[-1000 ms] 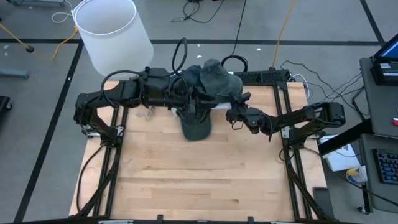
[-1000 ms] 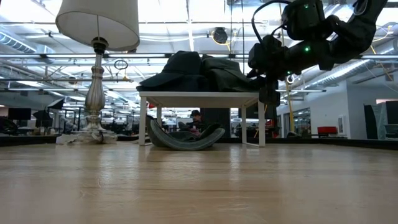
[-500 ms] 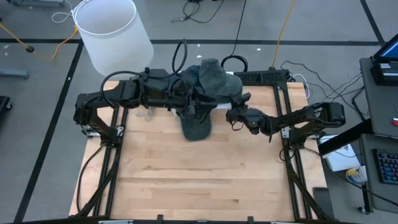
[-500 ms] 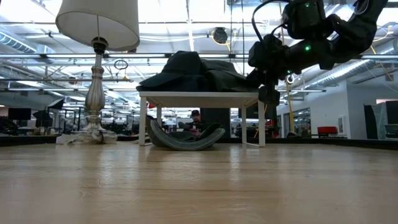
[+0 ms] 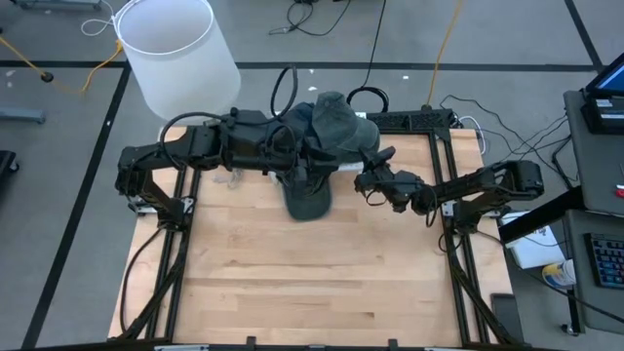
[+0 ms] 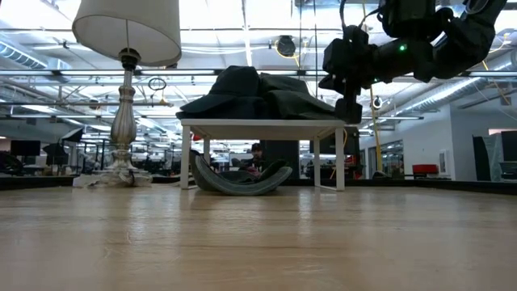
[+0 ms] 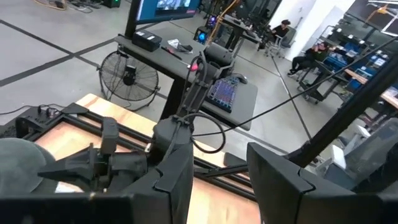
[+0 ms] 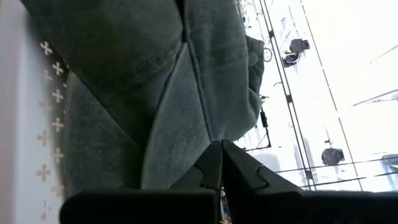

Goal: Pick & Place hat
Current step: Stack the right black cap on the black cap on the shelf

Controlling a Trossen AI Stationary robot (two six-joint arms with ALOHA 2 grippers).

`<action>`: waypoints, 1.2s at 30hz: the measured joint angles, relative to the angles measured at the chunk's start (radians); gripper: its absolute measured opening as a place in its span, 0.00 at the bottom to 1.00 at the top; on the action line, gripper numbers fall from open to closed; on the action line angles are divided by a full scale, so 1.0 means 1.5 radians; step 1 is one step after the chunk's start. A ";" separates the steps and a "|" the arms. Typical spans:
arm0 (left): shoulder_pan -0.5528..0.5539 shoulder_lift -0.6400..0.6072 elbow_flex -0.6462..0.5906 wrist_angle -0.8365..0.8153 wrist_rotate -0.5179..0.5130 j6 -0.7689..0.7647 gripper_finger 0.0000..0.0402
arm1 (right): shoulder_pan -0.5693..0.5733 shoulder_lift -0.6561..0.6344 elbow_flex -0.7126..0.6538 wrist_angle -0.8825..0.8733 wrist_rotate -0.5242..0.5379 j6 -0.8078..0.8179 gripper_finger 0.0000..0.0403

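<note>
Hats (image 5: 336, 122) lay heaped on the small white stand (image 6: 258, 125) at the bench's far edge, where the right gripper (image 5: 371, 175) had shut its empty fingers beside a fabric fold, the left gripper (image 5: 307, 166) part-open, holding nothing
</note>
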 joint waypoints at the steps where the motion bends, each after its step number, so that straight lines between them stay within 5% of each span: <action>1: 0.000 0.000 0.000 -0.003 -0.004 0.000 0.38 | 0.002 0.000 0.000 0.000 0.002 -0.002 0.00; 10: 0.000 0.000 0.000 -0.008 -0.007 -0.004 0.38 | 0.004 -0.013 0.000 0.025 -0.027 0.105 0.00; 15: 0.000 0.000 0.000 -0.008 -0.007 -0.015 0.38 | 0.004 -0.099 0.007 0.012 -0.151 0.325 0.06; 23: 0.000 0.000 0.000 -0.007 -0.007 -0.019 0.38 | -0.011 -0.215 0.014 -0.188 -0.395 0.603 0.24; 28: 0.000 0.000 0.000 -0.006 -0.007 -0.019 0.38 | -0.011 -0.215 0.042 -0.275 -0.358 0.619 0.32; 36: 0.000 0.000 0.000 -0.007 -0.007 -0.019 0.38 | -0.038 -0.138 0.258 -0.629 -0.332 0.749 0.40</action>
